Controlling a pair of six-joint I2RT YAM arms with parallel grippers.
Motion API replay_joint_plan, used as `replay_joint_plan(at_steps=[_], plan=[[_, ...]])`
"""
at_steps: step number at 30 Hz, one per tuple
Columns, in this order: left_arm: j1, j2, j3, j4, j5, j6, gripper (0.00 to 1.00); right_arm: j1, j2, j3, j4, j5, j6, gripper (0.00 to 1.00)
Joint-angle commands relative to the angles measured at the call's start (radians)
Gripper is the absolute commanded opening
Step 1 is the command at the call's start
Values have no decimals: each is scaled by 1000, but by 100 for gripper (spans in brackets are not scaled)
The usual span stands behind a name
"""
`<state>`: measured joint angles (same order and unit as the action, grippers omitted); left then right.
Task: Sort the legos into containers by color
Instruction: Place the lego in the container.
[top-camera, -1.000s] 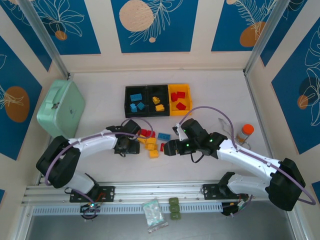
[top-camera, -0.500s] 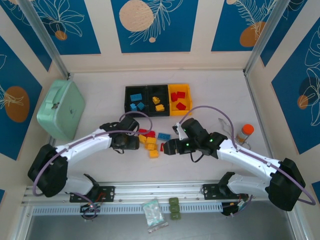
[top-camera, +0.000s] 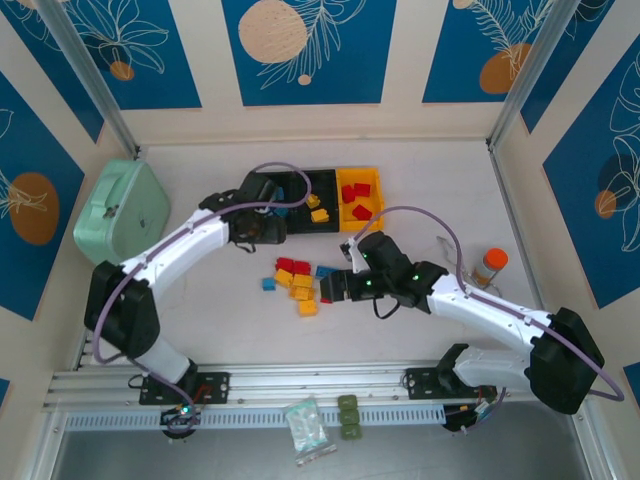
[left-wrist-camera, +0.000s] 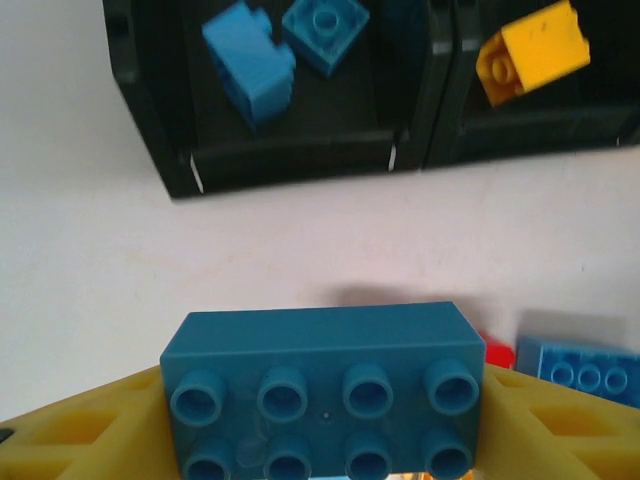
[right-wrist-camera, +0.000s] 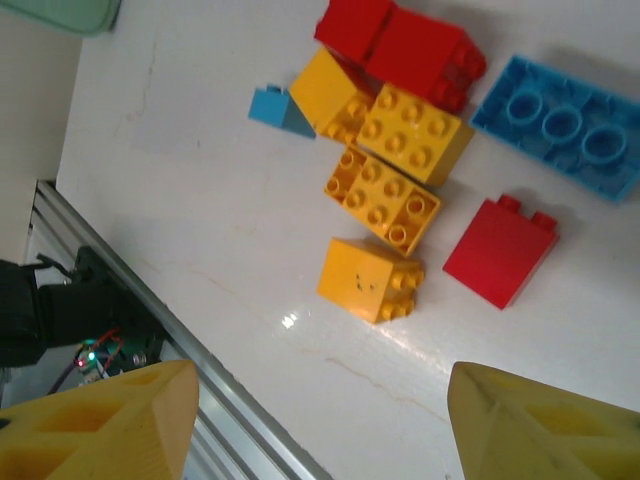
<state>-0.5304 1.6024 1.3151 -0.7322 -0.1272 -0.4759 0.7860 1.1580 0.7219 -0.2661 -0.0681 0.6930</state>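
One blue brick (left-wrist-camera: 322, 370) sits pinched in the left pincer (left-wrist-camera: 320, 435) near a black bin (left-wrist-camera: 290, 165) (right pincer (right-wrist-camera: 320, 420) spread).

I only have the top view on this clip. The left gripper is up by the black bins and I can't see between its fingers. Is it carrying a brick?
Observer: Yes. The left gripper is shut on a blue brick with eight studs.
Operator: Which bin is ahead of it?
Observer: The left black bin, which already holds three blue bricks.
Operator: And the right gripper?
Observer: The right gripper is open with nothing between its fingers, above a loose red brick on the table.
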Motion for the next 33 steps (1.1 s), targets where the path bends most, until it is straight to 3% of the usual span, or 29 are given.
replay_joint_plan(at_steps=[1, 12, 22, 33], plan=[[34, 68, 93, -44, 26, 63, 65, -4, 7, 56, 56, 74, 14, 67], [104, 349, 440, -100, 48, 103, 64, -50, 125, 187, 34, 79, -9, 68], [137, 628, 790, -227, 19, 111, 64, -54, 79, 148, 30, 98, 18, 68], [158, 774, 955, -280, -9, 106, 66, -68, 14, 103, 4, 105, 28, 67]])
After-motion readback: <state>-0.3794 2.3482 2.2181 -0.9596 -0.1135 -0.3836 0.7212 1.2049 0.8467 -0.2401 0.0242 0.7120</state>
